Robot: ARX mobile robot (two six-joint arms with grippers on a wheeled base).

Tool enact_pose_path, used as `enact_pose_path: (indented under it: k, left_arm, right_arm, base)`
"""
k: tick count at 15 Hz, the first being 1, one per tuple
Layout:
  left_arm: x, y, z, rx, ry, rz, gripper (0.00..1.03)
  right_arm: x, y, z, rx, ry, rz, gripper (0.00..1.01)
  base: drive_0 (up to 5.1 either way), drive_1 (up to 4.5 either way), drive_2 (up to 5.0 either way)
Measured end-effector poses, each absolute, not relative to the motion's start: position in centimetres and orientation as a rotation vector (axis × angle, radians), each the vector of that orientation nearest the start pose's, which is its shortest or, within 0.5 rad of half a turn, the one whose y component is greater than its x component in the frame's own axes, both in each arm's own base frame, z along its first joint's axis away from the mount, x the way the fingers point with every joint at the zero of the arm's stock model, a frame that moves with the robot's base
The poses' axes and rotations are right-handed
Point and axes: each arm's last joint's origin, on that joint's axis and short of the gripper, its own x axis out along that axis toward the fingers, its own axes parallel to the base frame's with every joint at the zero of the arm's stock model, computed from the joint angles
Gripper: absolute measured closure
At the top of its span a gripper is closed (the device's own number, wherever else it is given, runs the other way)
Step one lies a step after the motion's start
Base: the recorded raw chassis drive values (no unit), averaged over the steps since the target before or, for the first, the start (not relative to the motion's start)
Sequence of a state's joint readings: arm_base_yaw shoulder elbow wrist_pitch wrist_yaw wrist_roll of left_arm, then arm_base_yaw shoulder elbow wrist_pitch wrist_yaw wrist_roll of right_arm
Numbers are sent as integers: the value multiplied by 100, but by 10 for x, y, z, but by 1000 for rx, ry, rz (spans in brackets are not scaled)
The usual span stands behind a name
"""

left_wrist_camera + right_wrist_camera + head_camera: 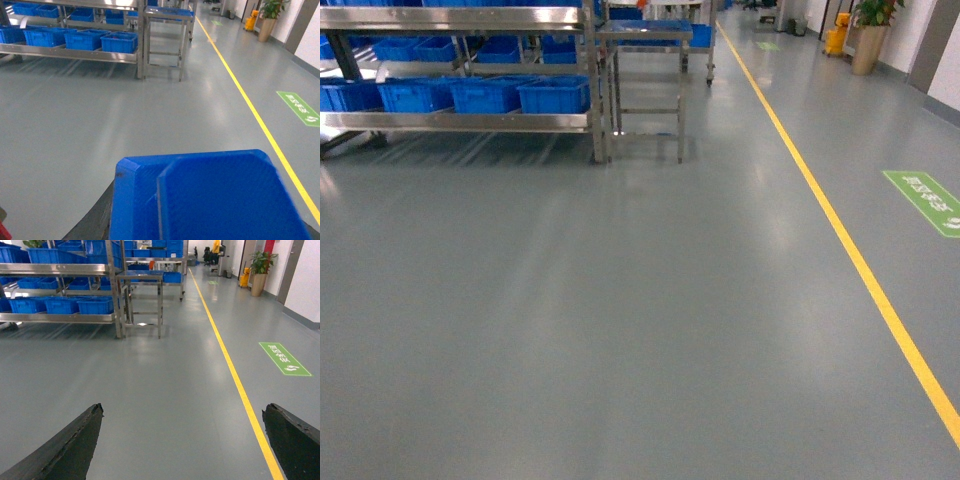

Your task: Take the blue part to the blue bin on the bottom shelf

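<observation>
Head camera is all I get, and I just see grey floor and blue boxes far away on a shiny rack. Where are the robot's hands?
Observer: The right gripper shows in its wrist view. Its two black fingers stand wide apart with only grey floor between them.
Operator: Is the other hand holding something?
Observer: I cannot tell. A bright blue plastic piece with cut-off corners fills the bottom of the left wrist view, right in front of the camera.
Operator: Is the rack taller than I can see?
Observer: Yes. In the right wrist view the stainless steel rack has another level on top, with more blue plastic crates standing on it.
</observation>
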State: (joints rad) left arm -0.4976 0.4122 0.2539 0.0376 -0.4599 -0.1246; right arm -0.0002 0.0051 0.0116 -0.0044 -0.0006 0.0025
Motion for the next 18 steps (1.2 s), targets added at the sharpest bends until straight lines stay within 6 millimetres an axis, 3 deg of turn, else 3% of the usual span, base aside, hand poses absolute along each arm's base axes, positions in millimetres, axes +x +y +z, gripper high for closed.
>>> enact_pose_path:
  k: [18]
  left_arm:
    - [114,-47,219,-70,107,-26,60]
  right_arm:
    - [97,0,167,3,-3,0,3]
  base:
    - [0,433,-434]
